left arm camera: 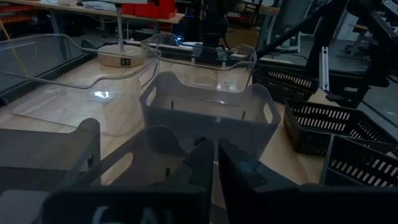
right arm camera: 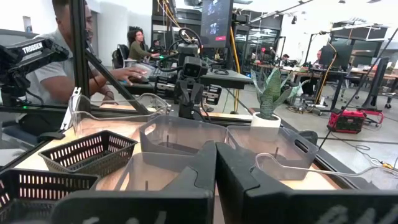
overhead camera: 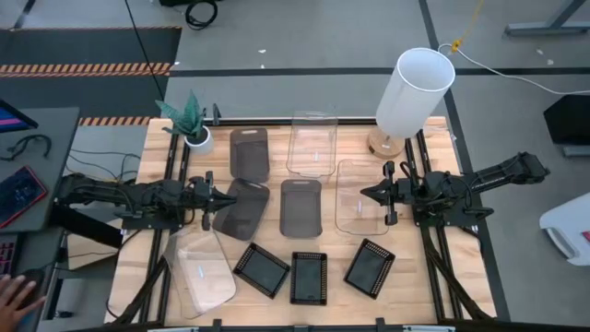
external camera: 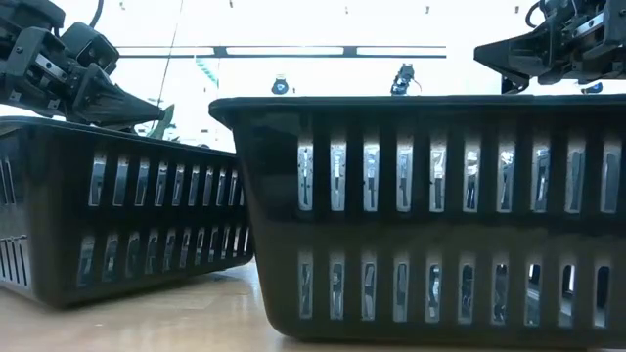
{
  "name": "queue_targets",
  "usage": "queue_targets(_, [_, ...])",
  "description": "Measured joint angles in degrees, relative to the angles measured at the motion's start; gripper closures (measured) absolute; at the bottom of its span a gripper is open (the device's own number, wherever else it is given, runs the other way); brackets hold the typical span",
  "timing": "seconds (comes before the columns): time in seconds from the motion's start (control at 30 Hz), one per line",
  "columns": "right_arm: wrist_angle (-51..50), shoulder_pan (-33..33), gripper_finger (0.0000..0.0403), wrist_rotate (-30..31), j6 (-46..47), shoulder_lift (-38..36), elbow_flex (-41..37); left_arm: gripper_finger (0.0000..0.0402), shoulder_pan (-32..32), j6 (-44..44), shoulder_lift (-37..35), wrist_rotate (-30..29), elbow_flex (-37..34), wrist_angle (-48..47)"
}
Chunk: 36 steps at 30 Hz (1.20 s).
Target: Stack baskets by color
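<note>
High view alone shows all nine baskets [overhead camera: 302, 207]; left hand [overhead camera: 210, 205] and right hand [overhead camera: 366, 195] closed, empty.

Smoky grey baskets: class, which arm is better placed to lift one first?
Probably the left. The left claw, shut, sits at the rim of a tilted grey basket; the right claw, also shut, is over a clear basket.

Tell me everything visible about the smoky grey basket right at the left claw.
The grey basket is a translucent, smoky dark-grey plastic bin, rectangular with rounded corners. It stands open side up on the wooden table, turned at a slant to the table's edges. It is empty. Another grey basket stands beside it, apart. The left claw, shut, is at its near long rim; the high view does not show whether it touches.
</note>
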Motion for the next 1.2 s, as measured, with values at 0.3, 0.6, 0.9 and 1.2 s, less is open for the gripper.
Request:
queue_targets(0.3, [0.0, 0.0, 0.0387, 0.0, 0.0, 0.0, 0.02, 0.0373, 0.0, 0.0, -0.01, 0.0, 0.01, 0.0])
queue_targets(0.6, [0.01, 0.01, 0.0387, 0.0, 0.0, -0.01, 0.0, 0.0371, 0.0, 0.0, -0.01, 0.0, -0.01, 0.0])
queue_targets(0.9, [0.0, 0.01, 0.0387, 0.0, 0.0, -0.01, 0.01, 0.0368, 0.0, 0.0, -0.01, 0.0, 0.01, 0.0])
queue_targets(1.2, [0.0, 0.01, 0.0387, 0.0, 0.01, -0.01, 0.0, 0.037, -0.02, 0.0, 0.01, 0.0, 0.01, 0.0])
